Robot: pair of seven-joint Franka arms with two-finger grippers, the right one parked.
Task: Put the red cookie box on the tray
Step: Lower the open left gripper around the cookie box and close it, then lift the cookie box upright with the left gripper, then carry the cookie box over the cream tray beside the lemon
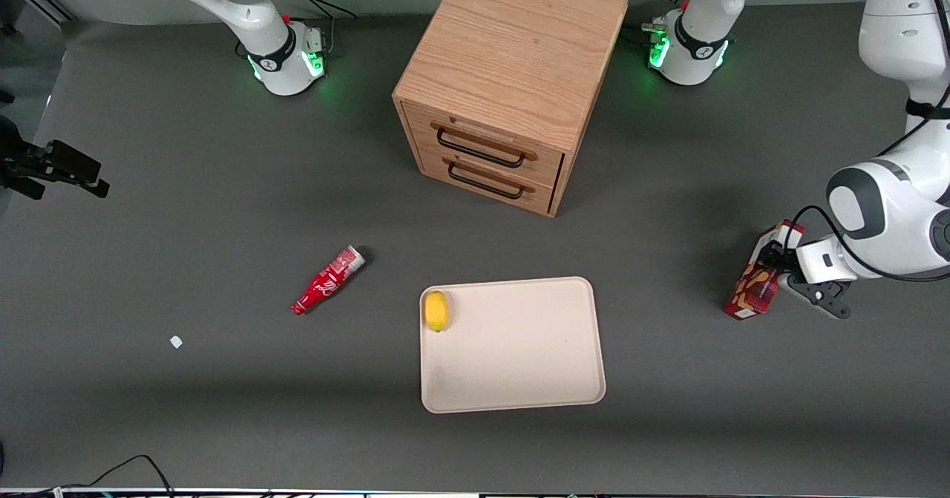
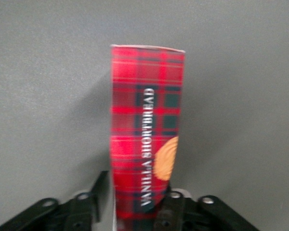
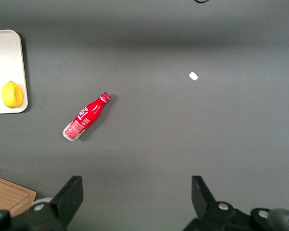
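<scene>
Red cookie box (image 2: 145,144) hiding gripper (image 2: 135,211) fingertips

Claw (image 1: 775,272) low over the table, closing.

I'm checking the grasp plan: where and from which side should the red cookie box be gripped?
Across its narrow thickness near one end, coming end-on: the red cookie box is slim with broad flat faces. The gripper sits there already, at the working arm's end of the table.

Red cookie box (image 1: 758,281) between gripper (image 1: 781,266) fingers, well apart from beige tray (image 1: 519,387)
</scene>
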